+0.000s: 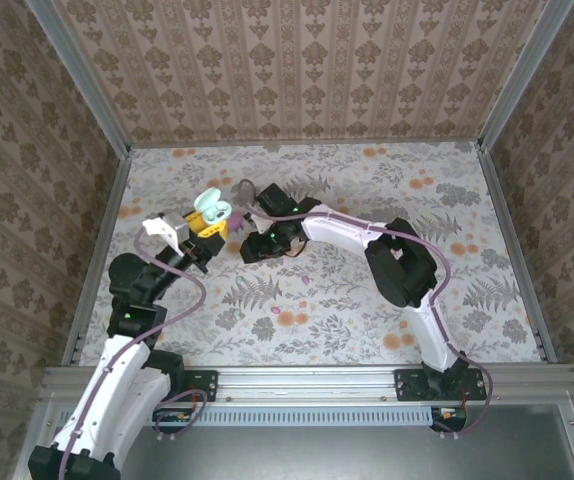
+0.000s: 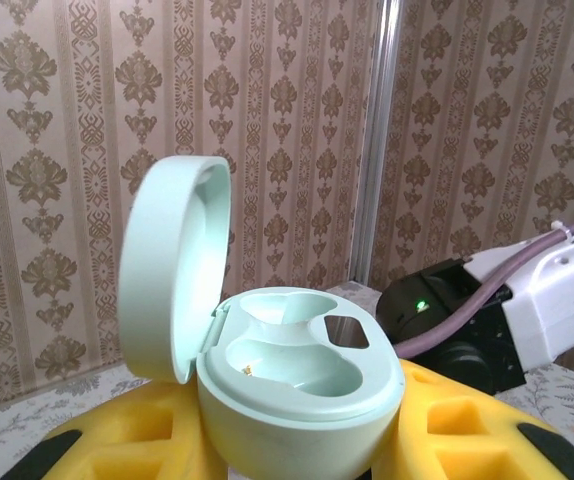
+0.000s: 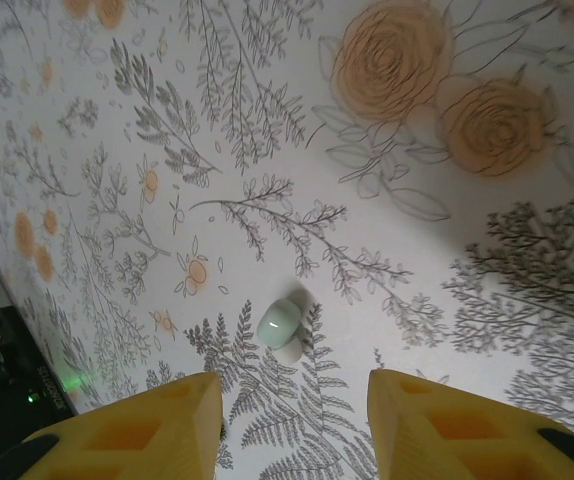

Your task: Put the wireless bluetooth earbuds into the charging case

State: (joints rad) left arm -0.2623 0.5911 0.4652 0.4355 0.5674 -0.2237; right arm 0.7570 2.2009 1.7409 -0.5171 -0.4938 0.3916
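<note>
My left gripper (image 1: 210,226) is shut on a mint oval charging case (image 2: 302,395), gripped low between its yellow fingers (image 2: 472,425) and held above the table's left middle. The lid (image 2: 172,265) stands open to the left, and both inner wells look empty. One small mint earbud (image 3: 279,322) lies on the floral tablecloth. My right gripper (image 3: 295,425) hovers just above and short of it, open, its yellow fingertips (image 3: 157,425) apart on either side with nothing between them. From above, the right gripper (image 1: 265,246) points down beside the held case (image 1: 214,208).
The right arm's black wrist and white link (image 2: 512,305) are close on the case's right. The floral tablecloth (image 1: 367,300) is fenced by metal rails (image 1: 97,260) and patterned walls. A black arm base with a green light (image 3: 27,385) is at the table edge.
</note>
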